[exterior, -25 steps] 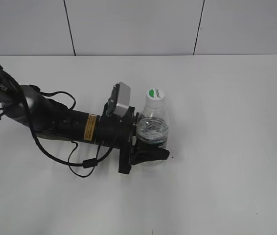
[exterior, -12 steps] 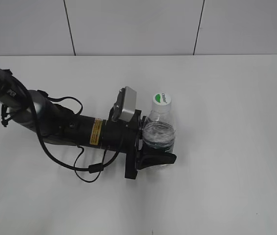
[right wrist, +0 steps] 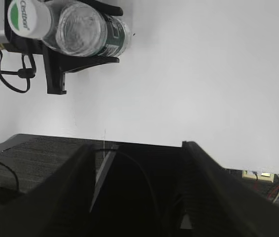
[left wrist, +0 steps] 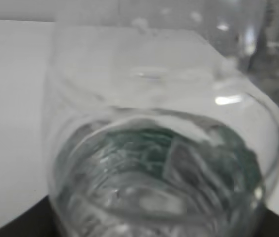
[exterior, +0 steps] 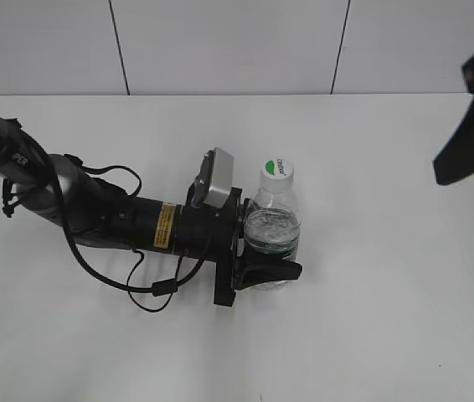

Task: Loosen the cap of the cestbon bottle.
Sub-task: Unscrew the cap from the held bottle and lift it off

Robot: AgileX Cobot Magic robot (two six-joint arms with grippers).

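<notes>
Exterior view shows one bottle, one cap and two grippers over a plain white table. The left gripper lies low along the table, its black fingers clamped on the bottle's body at the dark green label band. The bottle is small, clear, ribbed plastic and stands upright near the table's middle, with water visible inside through its wall. Its round white cap, with a green half-patch on top, sits on the neck. Nearer the camera at the right edge, the right gripper hangs dark and blurred, well apart from the bottle; in the right wrist view its fingers stand apart, holding nothing.
</notes>
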